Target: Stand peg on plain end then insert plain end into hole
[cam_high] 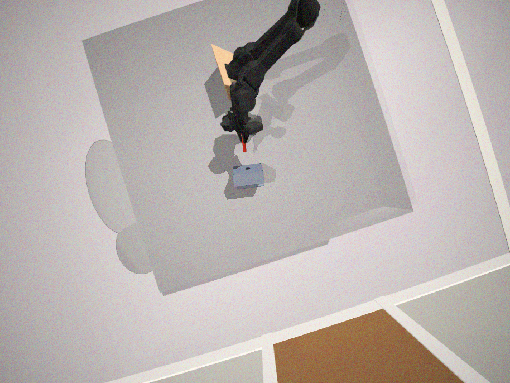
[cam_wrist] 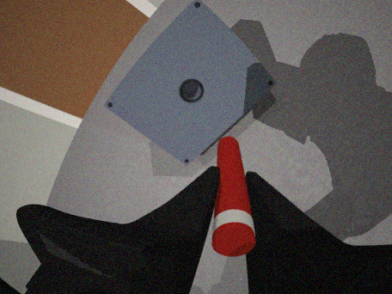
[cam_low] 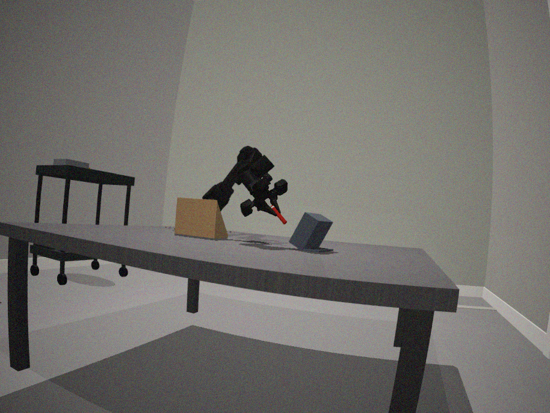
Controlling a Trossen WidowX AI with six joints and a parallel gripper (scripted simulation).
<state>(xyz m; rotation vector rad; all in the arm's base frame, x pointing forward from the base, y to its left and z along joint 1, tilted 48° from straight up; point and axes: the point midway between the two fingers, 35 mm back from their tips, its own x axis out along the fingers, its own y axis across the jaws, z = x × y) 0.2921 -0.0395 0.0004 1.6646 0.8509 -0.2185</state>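
Observation:
My gripper is shut on the red peg and holds it in the air above the table. The peg's white band is at the end nearer the wrist camera. The plain end points away from the gripper, tilted down toward the blue-grey sloped panel. The hole in the panel's face is empty. In the wrist view the plain end lies below and right of the hole, and the peg is outside it.
A tan wedge-shaped block stands on the table beside the arm, on the far side of the gripper from the panel. Shadows of the arm fall on the table and on one corner of the panel.

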